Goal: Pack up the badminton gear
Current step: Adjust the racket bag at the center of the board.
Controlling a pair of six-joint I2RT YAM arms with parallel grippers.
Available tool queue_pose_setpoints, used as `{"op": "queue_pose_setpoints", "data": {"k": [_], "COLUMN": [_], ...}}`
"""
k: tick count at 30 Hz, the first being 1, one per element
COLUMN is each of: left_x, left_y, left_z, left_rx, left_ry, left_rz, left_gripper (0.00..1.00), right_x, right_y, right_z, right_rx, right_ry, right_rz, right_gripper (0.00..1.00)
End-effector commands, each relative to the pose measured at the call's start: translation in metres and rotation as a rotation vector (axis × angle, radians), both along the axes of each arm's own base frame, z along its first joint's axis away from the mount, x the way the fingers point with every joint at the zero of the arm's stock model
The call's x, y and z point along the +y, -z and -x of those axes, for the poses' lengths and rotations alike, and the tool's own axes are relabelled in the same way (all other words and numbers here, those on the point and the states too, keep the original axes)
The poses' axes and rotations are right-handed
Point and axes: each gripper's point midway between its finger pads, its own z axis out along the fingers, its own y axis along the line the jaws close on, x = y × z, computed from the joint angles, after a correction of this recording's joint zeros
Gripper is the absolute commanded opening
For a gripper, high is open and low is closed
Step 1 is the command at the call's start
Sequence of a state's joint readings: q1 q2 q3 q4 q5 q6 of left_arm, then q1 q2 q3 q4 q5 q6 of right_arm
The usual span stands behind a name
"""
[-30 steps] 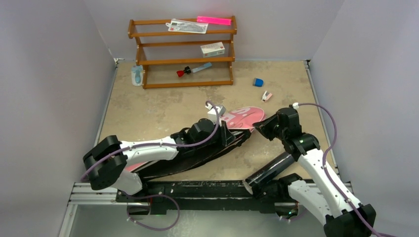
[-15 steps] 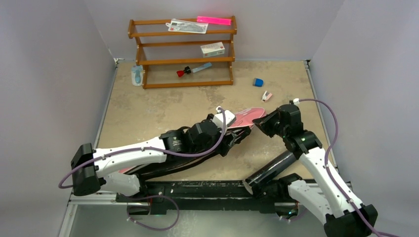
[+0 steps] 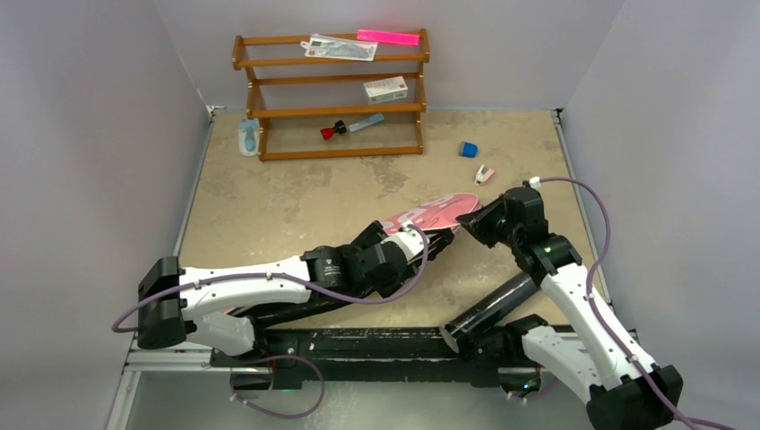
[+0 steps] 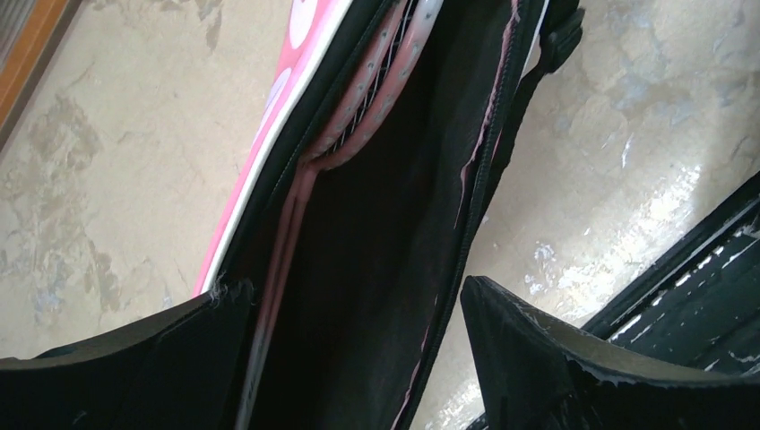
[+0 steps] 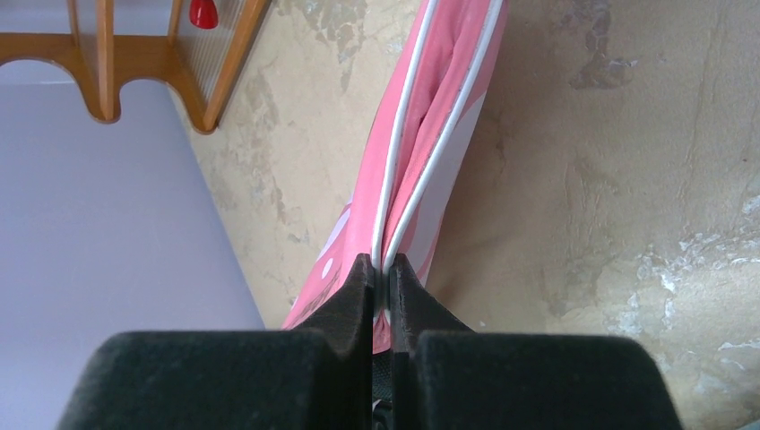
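Note:
The pink racket bag [image 3: 439, 213] lies slantwise across the middle of the table, its black-lined mouth gaping. My left gripper [image 3: 428, 249] hovers open just above that mouth with nothing between its fingers. In the left wrist view, this gripper [image 4: 357, 287] straddles the dark bag interior [image 4: 403, 224], where a pink-framed racket [image 4: 381, 85] lies inside. My right gripper [image 3: 468, 221] is shut on the bag's far right end. In the right wrist view, the right gripper [image 5: 381, 262] pinches the white-piped edge of the bag [image 5: 439, 98]. A long black tube [image 3: 491, 309] lies by the right arm's base.
A wooden shelf [image 3: 330, 94] stands at the back with a red-capped blue tool [image 3: 349, 125], a small white box [image 3: 385, 89] and a pink strip [image 3: 388, 37]. A small blue block [image 3: 468, 149] and a white-pink clip [image 3: 484, 174] lie at the back right. Walls enclose three sides.
My left gripper has opened and drawn back along the bag toward the near side. The right gripper keeps its pinch on the bag's end in the same place.

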State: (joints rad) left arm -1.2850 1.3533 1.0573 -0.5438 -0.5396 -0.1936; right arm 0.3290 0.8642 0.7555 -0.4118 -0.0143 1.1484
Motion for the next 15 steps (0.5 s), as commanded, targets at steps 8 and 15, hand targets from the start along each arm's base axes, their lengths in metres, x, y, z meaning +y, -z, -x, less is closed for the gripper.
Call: {"op": "queue_pose_setpoints", "data": {"k": [8,15], "left_x": [0.023,0.04], "left_y": [-0.081,-0.045], "left_z": [0.012,-0.004], "left_rx": [-0.036,0.147], "left_ry": [0.085,0.043], "left_rz": [0.282,0.223], "left_gripper": [0.88,0.88], "right_x": [0.009,0.011], "right_y": [-0.022,-0.023], "right_z": [-0.009,-0.01], "right_rx": [-0.082,-0.084], "right_ry": [-0.037,-0.042], "right_rz": [-0.03,-0.04], "right_gripper": [0.0,0.0]}}
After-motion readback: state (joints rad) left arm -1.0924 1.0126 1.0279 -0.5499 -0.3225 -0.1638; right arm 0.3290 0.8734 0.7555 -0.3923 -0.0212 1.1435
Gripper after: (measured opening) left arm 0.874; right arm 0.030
